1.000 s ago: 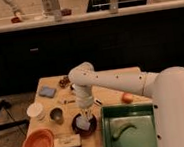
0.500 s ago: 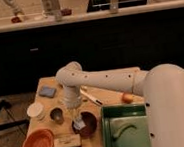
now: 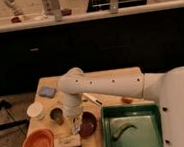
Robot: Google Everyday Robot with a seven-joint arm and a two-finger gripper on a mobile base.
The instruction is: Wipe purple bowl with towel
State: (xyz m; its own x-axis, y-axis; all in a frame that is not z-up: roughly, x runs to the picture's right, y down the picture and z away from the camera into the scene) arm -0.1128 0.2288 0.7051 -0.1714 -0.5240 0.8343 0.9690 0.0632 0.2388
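Observation:
The purple bowl (image 3: 88,124) is dark and sits near the table's front edge, left of the green tray. My gripper (image 3: 75,124) points down at a slant toward the bowl's left rim, between the bowl and a small metal cup (image 3: 56,115). Something pale shows at the gripper's tip; I cannot tell whether it is the towel. No separate towel shows on the table.
An orange bowl (image 3: 38,145) sits at the front left, with a flat box (image 3: 67,143) beside it. A white cup (image 3: 36,111) and a blue sponge (image 3: 48,91) lie to the left. The green tray (image 3: 108,136) at the right holds a pale object (image 3: 123,129). A small orange item (image 3: 127,100) lies behind the tray.
The arm has swung to the left. The gripper has moved from above the middle of the purple bowl to its left rim.

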